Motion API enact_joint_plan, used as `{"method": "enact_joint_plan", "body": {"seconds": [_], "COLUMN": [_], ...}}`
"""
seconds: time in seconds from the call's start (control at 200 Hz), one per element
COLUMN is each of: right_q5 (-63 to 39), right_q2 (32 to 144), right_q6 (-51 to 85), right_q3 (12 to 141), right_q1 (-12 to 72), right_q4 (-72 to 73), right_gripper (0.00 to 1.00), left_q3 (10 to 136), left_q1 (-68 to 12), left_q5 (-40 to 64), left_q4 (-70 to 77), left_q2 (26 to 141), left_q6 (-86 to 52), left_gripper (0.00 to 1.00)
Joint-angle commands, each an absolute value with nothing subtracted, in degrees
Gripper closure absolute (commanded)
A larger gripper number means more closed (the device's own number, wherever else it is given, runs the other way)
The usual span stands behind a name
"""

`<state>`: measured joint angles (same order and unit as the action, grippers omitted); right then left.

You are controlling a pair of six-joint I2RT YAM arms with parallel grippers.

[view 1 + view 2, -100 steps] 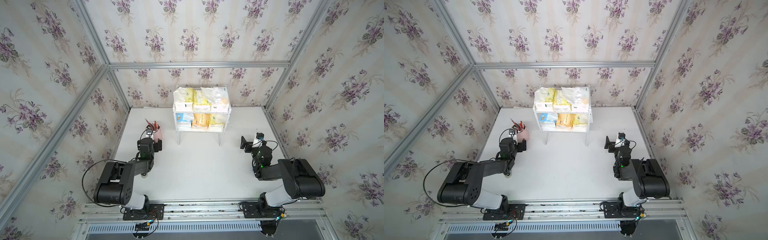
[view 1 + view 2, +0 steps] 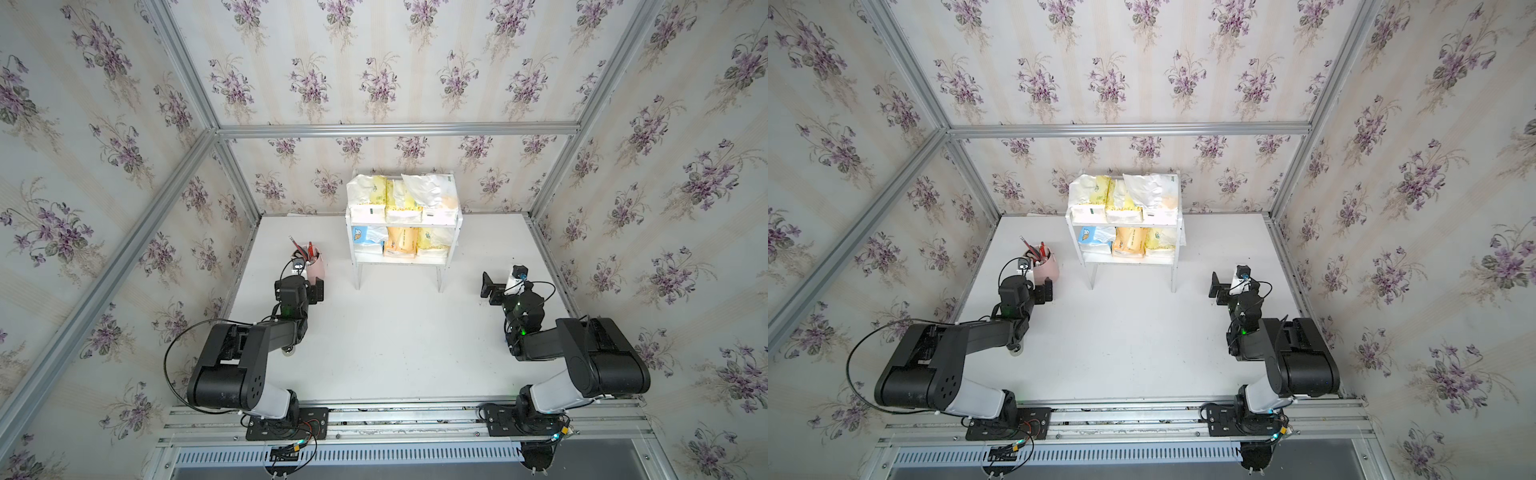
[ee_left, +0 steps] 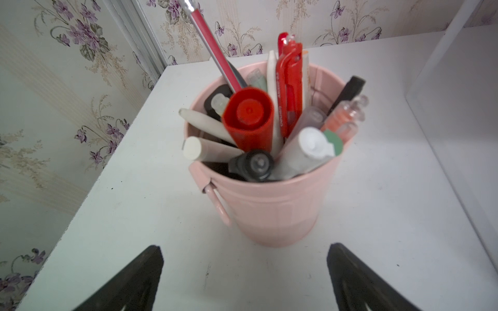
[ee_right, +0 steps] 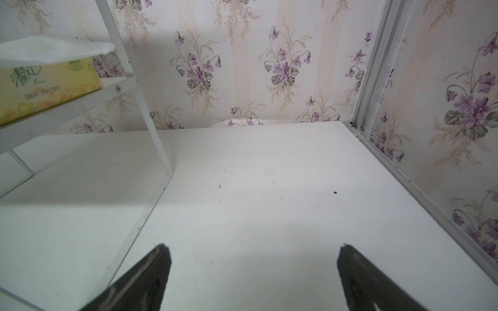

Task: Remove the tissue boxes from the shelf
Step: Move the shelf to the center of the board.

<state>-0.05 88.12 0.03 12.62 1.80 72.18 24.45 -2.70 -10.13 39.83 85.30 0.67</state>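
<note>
The white shelf (image 2: pixel 401 261) (image 2: pixel 1128 259) stands at the back of the table with a gap between it and the wall. Its top tier holds two pale yellow tissue boxes (image 2: pixel 397 199) and a white one (image 2: pixel 436 193). The lower tier holds a blue-and-white pack (image 2: pixel 368 239), an orange one (image 2: pixel 401 243) and a pale yellow one (image 2: pixel 434 243) (image 4: pixel 45 80). My left gripper (image 2: pixel 307 286) (image 3: pixel 245 247) is open and empty, low over the table left of the shelf. My right gripper (image 2: pixel 492 289) (image 4: pixel 253 246) is open and empty, right of the shelf's front leg (image 4: pixel 151 121).
A pink pen cup (image 2: pixel 316 266) (image 3: pixel 269 210) full of pens stands just ahead of the left gripper, left of the shelf. Flowered walls with aluminium posts close in the table (image 2: pixel 395 332) on three sides. Both arm bases sit on the front rail.
</note>
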Motion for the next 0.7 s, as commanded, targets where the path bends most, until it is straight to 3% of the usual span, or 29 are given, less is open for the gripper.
{"method": "enact_joint_plan", "body": {"seconds": [0.0, 0.14, 0.32, 0.485, 0.694], "right_q5": [-1.20, -1.39, -5.20, -19.42, -36.61], "right_q2": [88.00, 83.88, 67.36, 55.54, 51.80], "right_q6": [0.39, 0.70, 2.14, 4.98, 5.01], "right_q3": [13.01, 11.92, 14.13, 17.59, 21.98], "right_q1": [1.27, 0.92, 0.88, 0.93, 2.27], "right_q4": [72.31, 71.34, 55.20, 46.11, 43.18], "right_gripper": [0.00, 0.00, 0.00, 0.00, 0.04], "left_q3": [22.29, 19.39, 20.17, 25.67, 34.18], "left_q1": [-2.72, -2.81, -3.69, -6.48, -9.72], "left_q5": [-11.87, -12.01, 4.09, 19.10, 30.22], "left_q4": [42.57, 31.80, 22.26, 19.84, 23.91], "left_q2": [81.69, 62.09, 44.21, 44.83, 54.16], "left_q6": [-0.06, -3.18, -8.95, -9.80, -10.09], "left_gripper": [0.01, 0.01, 0.01, 0.01, 0.04]}}
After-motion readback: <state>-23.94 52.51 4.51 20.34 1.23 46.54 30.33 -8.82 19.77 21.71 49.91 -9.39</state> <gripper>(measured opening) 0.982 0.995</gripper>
